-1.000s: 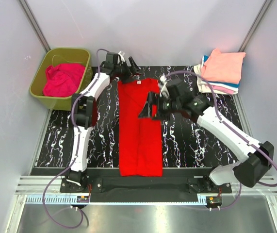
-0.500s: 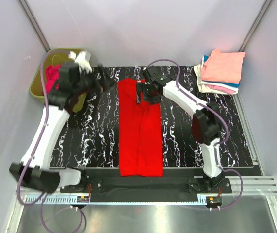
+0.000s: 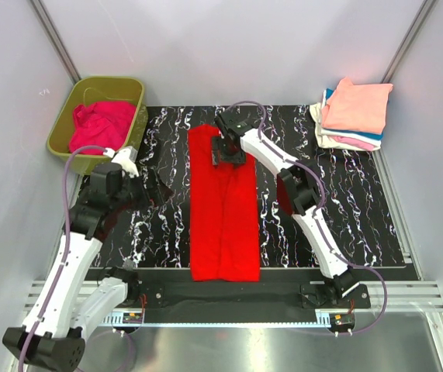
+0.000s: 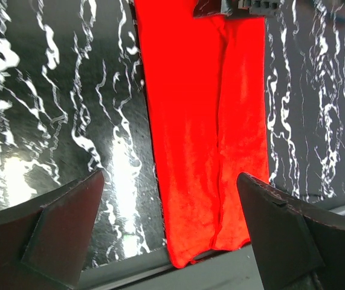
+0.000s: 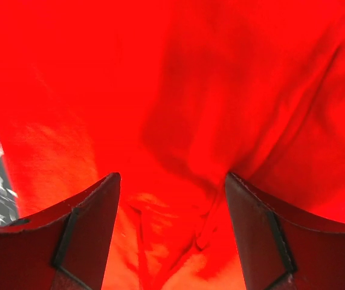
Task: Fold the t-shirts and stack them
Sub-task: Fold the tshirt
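Evidently limp, the red t-shirt (image 3: pixel 221 217) we would pinch at its collar edge, beneath our open right tool (image 5: pixel 171 181).

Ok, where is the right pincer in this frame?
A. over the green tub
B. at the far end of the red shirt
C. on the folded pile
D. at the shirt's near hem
B: the right pincer is down at the far end of the red shirt, and red fabric fills its wrist view.
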